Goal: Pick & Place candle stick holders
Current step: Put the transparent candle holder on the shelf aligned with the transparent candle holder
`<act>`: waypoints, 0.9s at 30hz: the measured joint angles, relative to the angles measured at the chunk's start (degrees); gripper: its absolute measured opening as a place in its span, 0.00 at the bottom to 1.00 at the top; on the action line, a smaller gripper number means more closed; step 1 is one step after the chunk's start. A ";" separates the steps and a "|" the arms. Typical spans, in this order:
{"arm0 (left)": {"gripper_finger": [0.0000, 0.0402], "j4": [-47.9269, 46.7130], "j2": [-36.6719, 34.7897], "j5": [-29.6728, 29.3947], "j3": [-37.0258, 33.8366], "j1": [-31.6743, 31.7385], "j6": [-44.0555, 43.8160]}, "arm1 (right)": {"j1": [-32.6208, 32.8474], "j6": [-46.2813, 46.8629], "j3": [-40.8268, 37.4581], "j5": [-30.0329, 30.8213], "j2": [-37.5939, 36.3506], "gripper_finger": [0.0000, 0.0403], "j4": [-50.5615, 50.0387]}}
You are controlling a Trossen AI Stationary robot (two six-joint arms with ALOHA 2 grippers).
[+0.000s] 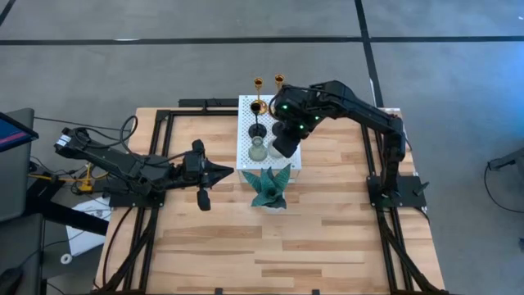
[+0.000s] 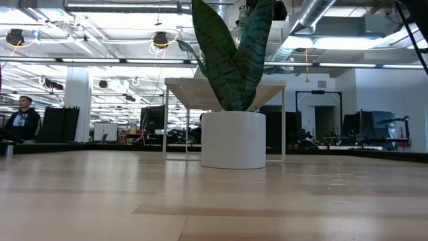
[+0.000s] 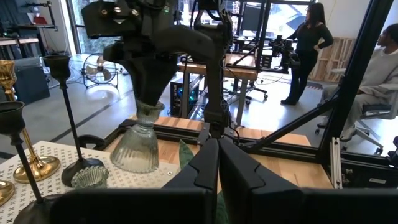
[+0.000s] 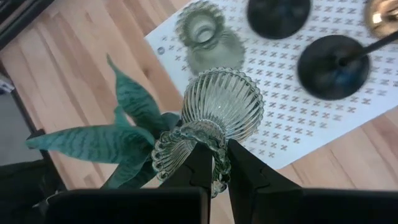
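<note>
Clamping a grey-green glass holder (image 4: pixel 214 118) by its rim, right end effector (image 4: pixel 214 163) above white perforated mat (image 4: pixel 311 112).

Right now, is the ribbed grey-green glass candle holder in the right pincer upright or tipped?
Upright. In the left wrist view the ribbed grey-green glass candle holder is held base-down, wide end low, just above the white perforated mat, its neck clamped in the right pincer.

gold holder (image 4: pixel 384 14) cut off
</note>
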 joint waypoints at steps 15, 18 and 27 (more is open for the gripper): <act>0.03 -0.02 0.00 -0.02 0.00 0.02 -0.02 | 0.06 -0.69 -8.63 1.49 -0.28 0.03 -0.04; 0.03 -0.04 0.00 -0.02 0.00 -0.01 -0.02 | 0.36 -1.88 -10.00 1.95 -0.51 0.03 0.00; 0.03 -0.07 0.00 -0.02 0.00 0.02 -0.02 | -0.87 -1.96 -10.10 2.48 -0.40 0.03 -0.03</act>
